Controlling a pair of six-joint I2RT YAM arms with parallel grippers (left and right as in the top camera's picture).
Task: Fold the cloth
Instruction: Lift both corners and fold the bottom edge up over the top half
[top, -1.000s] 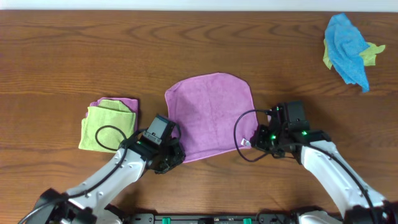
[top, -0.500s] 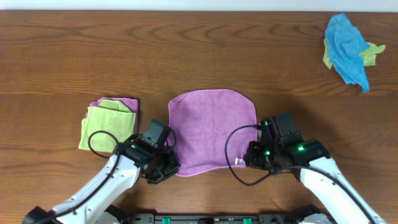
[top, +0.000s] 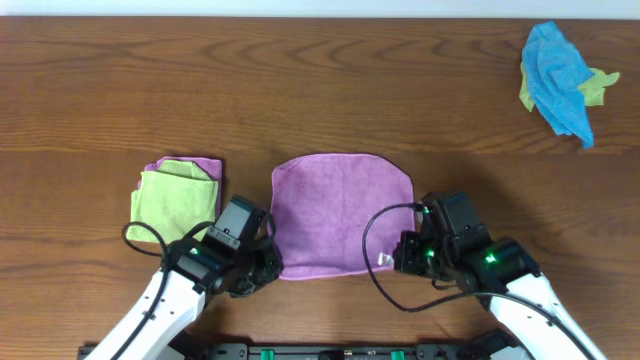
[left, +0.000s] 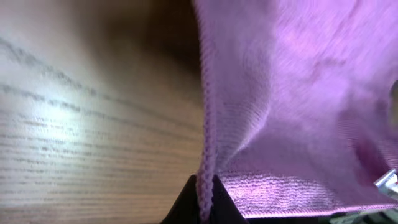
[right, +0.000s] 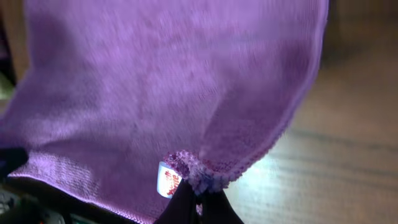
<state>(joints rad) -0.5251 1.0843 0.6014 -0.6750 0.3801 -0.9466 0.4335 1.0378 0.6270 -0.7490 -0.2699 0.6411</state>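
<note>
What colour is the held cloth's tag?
Small tag on the purple cloth: white with red print; right wrist view.

In the wrist views, the left gripper (left: 204, 208) and right gripper (right: 198, 202), each at a near corner of the purple cloth (right: 155, 81), were cut off by the lower edge. The cloth's weave was blurred. Print on the white tag (right: 166, 180) beside the right-hand corner was unreadable. From overhead, the grippers' bodies hid both corners.

Purple cloth (top: 342, 212), white tag (right: 166, 180) with red print, lime-green cloth (top: 172, 202), blue cloth (top: 558, 78), brown wood-grain table (top: 300, 80)
</note>
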